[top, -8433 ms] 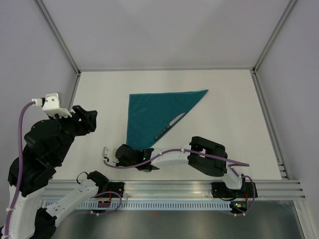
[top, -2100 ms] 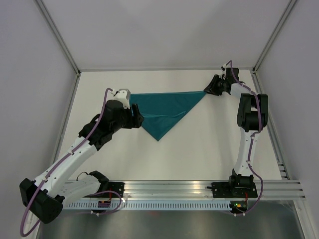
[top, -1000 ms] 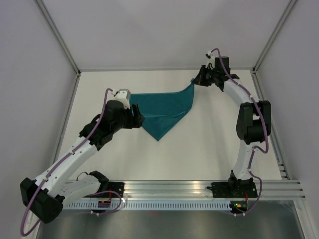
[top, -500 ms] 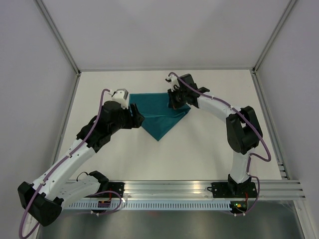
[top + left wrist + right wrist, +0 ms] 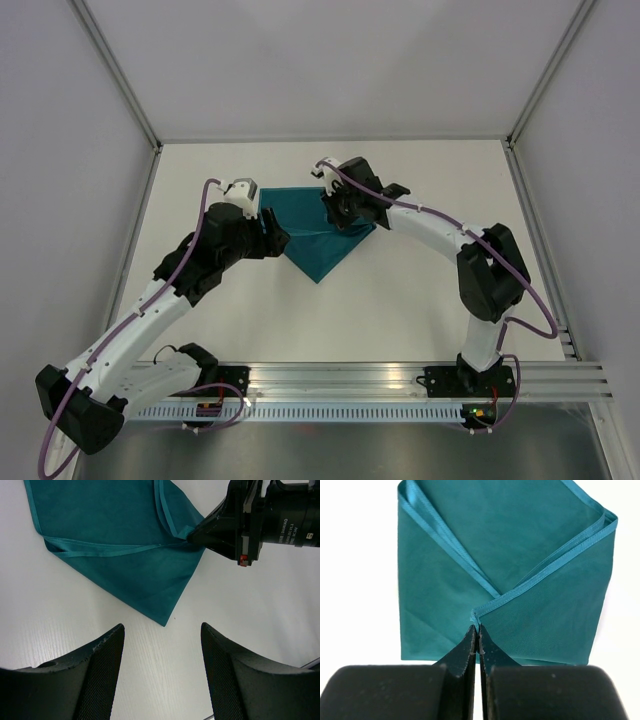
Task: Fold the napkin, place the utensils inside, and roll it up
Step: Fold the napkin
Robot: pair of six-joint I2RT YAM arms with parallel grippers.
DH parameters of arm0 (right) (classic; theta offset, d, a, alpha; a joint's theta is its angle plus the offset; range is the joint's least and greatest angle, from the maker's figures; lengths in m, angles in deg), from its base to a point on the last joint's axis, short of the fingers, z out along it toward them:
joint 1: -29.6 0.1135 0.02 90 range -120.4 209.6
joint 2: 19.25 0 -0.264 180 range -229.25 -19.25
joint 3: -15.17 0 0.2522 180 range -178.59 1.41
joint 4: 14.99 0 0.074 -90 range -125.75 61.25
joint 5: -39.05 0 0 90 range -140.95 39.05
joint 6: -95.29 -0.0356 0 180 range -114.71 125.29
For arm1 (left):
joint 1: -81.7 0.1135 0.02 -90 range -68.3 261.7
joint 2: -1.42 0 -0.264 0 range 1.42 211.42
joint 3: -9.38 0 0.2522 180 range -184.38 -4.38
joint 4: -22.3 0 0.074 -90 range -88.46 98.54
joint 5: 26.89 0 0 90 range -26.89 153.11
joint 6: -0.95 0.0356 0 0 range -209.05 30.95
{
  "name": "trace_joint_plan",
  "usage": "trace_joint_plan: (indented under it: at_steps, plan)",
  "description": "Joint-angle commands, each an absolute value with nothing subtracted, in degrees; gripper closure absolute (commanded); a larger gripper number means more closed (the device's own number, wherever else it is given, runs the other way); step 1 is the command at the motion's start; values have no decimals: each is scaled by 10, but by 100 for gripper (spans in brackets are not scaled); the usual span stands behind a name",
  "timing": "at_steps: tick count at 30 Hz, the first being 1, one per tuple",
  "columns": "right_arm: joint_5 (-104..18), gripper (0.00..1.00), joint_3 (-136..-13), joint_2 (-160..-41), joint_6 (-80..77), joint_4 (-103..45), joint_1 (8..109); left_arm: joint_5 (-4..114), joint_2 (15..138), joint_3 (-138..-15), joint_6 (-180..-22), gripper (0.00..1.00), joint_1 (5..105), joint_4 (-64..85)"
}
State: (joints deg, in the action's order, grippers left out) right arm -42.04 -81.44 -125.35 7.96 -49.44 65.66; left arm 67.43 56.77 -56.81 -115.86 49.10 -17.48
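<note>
The teal napkin [image 5: 318, 250] lies folded on the white table, its lower point toward the near edge. My right gripper [image 5: 336, 207] is shut on one hemmed corner of the napkin [image 5: 520, 550], holding it over the middle of the cloth; the pinched corner shows at the gripper [image 5: 478, 628]. My left gripper [image 5: 270, 234] stands open at the cloth's left side, nothing between its fingers. In the left wrist view the napkin [image 5: 115, 540] lies just beyond that gripper [image 5: 162, 626], with the right gripper [image 5: 199, 533] pinching the hem. The utensils are hidden.
Bare white table [image 5: 420, 300] surrounds the cloth. Metal frame posts [image 5: 130, 95] and grey walls bound the left, right and back. An aluminium rail [image 5: 340, 375] with both arm bases runs along the near edge.
My right gripper has carried the napkin's right corner from the back right leftward over the cloth, folding it onto the middle. The left arm has moved down and across and stays open.
</note>
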Motion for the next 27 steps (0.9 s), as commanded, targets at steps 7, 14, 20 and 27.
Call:
trace_joint_plan:
  at_steps: [7, 14, 20, 27]
  plan:
    - [-454, 95, -806, -1225, 102, -512, 687, 664, 562, -569, -1181, 33, 489, -157]
    - [-468, 95, -795, -1226, 114, -511, 710, 664, 562, -571, -1180, 33, 489, -157]
    - [-473, 95, -782, -1241, 119, -504, 728, 662, 563, -569, -1180, 33, 489, -158]
    - [-465, 95, -779, -1267, 119, -495, 743, 663, 563, -569, -1181, 33, 489, -157]
